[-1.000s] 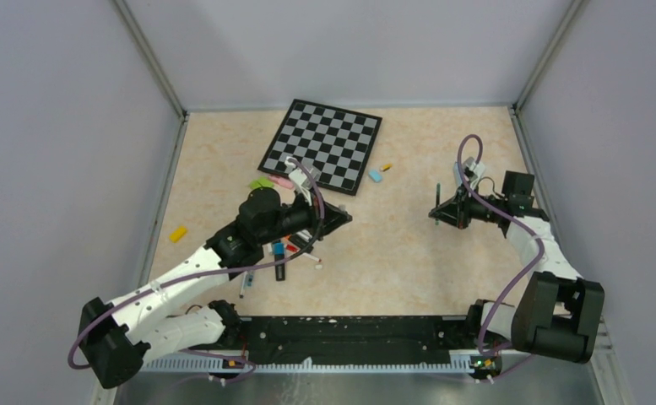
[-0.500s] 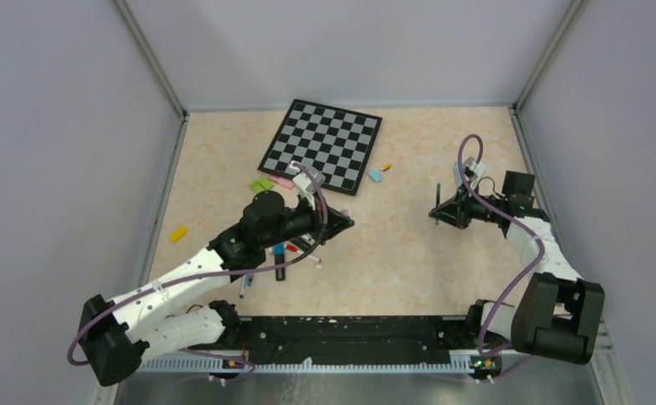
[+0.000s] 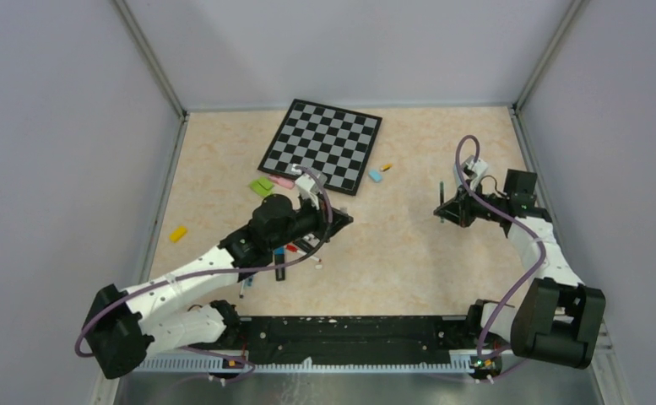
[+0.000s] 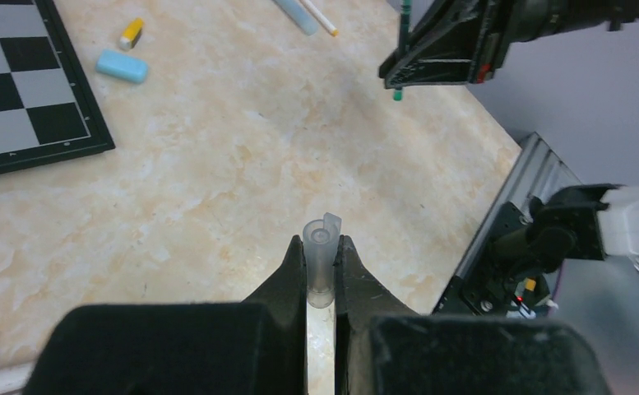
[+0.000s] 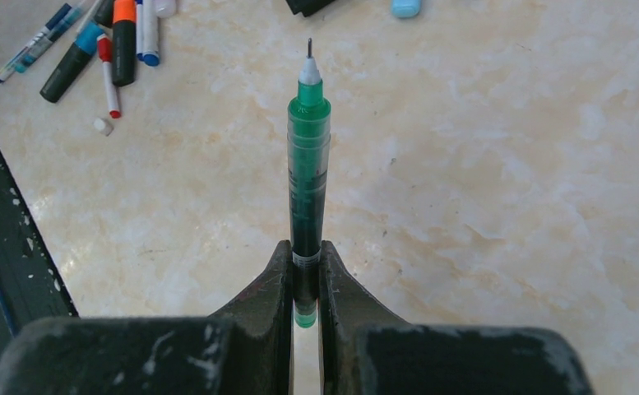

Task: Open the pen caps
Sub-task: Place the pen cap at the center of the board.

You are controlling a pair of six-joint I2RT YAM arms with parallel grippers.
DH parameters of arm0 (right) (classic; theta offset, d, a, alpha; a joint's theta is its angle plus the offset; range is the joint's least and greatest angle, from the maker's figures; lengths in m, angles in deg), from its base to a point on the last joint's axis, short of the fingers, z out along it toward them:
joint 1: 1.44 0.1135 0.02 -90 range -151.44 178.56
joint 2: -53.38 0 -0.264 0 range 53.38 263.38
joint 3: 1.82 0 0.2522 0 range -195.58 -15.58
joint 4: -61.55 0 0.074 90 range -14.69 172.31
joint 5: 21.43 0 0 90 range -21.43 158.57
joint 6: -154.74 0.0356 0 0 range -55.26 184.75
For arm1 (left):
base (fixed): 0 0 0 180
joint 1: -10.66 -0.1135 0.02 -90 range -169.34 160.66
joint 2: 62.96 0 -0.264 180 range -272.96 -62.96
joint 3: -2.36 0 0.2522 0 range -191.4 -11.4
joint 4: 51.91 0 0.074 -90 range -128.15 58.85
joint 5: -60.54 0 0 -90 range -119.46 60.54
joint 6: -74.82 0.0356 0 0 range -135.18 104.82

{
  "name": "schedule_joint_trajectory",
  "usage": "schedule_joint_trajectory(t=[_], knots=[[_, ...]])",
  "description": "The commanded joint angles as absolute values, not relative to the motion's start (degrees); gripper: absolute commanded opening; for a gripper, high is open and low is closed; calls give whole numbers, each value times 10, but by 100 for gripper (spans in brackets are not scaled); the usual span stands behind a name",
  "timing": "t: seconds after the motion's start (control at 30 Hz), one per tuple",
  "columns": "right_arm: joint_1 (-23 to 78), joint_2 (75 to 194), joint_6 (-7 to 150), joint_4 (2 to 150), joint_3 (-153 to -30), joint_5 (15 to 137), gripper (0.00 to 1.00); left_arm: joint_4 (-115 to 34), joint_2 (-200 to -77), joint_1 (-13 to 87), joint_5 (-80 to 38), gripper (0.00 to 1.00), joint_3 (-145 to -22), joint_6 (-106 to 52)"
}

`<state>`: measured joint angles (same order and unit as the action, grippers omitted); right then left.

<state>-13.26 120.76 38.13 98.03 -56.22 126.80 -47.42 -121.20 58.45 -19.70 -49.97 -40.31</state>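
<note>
Far out at nine o'clock on the tabletop, a yellow cap lies alone, well apart from the rest.

Moving in, my left arm reaches toward the middle. Under it, around seven o'clock from centre, the pens lie in a loose heap, with orange, red and blue ends showing. A white cap sits just beside them on their three o'clock side.

My left hand is pinched narrow on a clear cap. The cap stands up between the fingers with its open mouth toward the camera and its clip curling off at one o'clock. It's held above the tabletop, touching nothing else.

Up at twelve o'clock the board lies flat and skewed. Just off its four o'clock corner a blue cap rests, with an orange cap near it at one o'clock; the two are not touching.

Over at three o'clock, my right hand is clamped tight on the green pen. It grips low on the barrel and the bare nib sticks straight out, no cap on it. The pen is in the air, clear of the tabletop, well apart from my left hand and the clear cap.
</note>
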Motion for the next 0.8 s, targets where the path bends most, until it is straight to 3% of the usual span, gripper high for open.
schedule_joint_trajectory(t=[0.0,0.23,0.77], knots=[[-138,1194,377,980,-592,1221,0,-513,-1290,588,-259,0,-538,-419],[-156,1193,444,935,-589,1124,0,-453,-1504,603,-353,0,-715,-423],[-251,1190,511,904,-588,1052,0,-322,-1964,596,-371,4,-1202,-318]])
